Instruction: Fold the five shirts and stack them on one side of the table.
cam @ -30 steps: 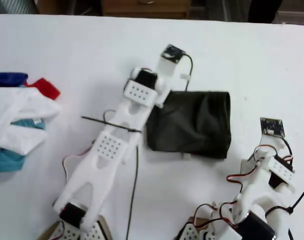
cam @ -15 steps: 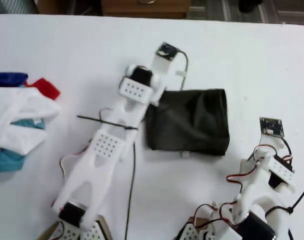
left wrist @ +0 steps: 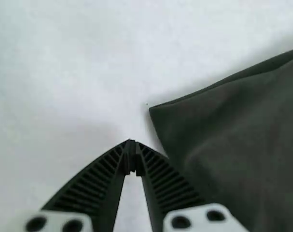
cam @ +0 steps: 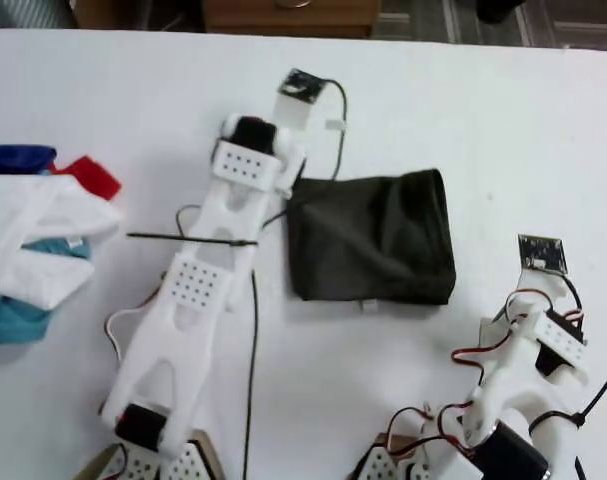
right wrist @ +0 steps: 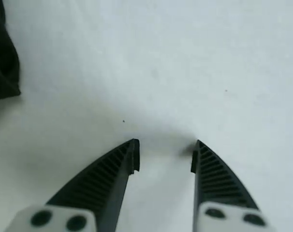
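Observation:
A folded black shirt (cam: 371, 237) lies near the middle of the white table (cam: 503, 120). In the left wrist view its corner (left wrist: 228, 145) sits just beside my left gripper (left wrist: 132, 159), which is shut with nothing held. From above, the left arm (cam: 213, 260) stretches to the shirt's far left corner. A pile of folded shirts (cam: 33, 240), white, teal, blue and red, rests at the table's left edge. My right gripper (right wrist: 164, 157) is open over bare table, with the shirt's edge (right wrist: 2, 58) off to one side.
The right arm (cam: 523, 370) sits folded back at the near right. A black cable (cam: 251, 370) trails beside the left arm. The table's far edge meets wooden furniture (cam: 283, 15).
The left arm has swung left and farther from the camera, drawing away from the black shirt's edge. The shirt shifted slightly with it. The right arm stayed put.

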